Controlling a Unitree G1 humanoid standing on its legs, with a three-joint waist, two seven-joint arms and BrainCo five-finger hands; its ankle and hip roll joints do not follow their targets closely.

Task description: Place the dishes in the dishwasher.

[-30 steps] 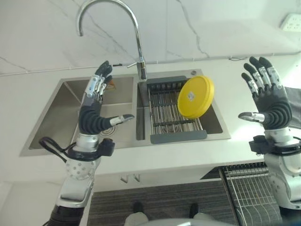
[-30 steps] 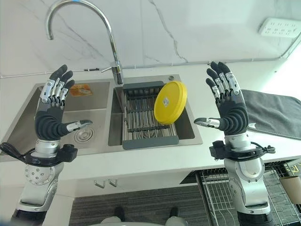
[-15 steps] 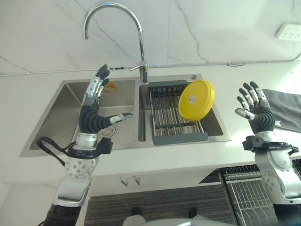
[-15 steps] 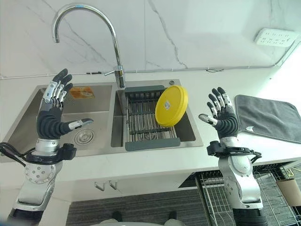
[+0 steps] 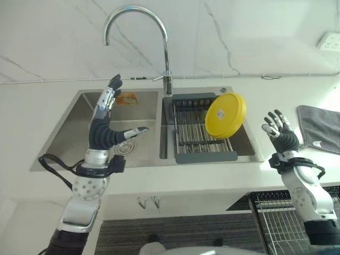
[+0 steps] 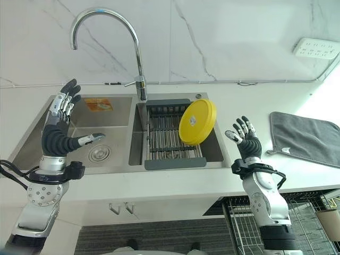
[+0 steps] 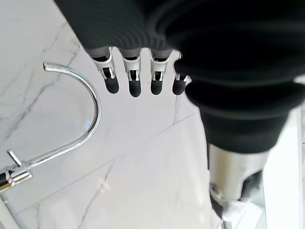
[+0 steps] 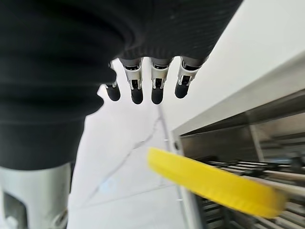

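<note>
The left hand (image 5: 104,130) is raised above the left basin of the stainless steel double sink (image 5: 71,119), fingers straight and spread, thumb pointing toward 3 o'clock, holding nothing. The curved chrome tap (image 5: 139,37) rises at 12 o'clock of the sink's divider. In the right basin, the round yellow plastic plate (image 5: 225,115) leans tilted at the 3 o'clock end of the grey wire drying rack (image 5: 197,133). Over the white desk (image 5: 186,178), the right hand (image 6: 243,141) is spread and empty. A grey cloth mat (image 6: 309,138) lies at its 3 o'clock.
</note>
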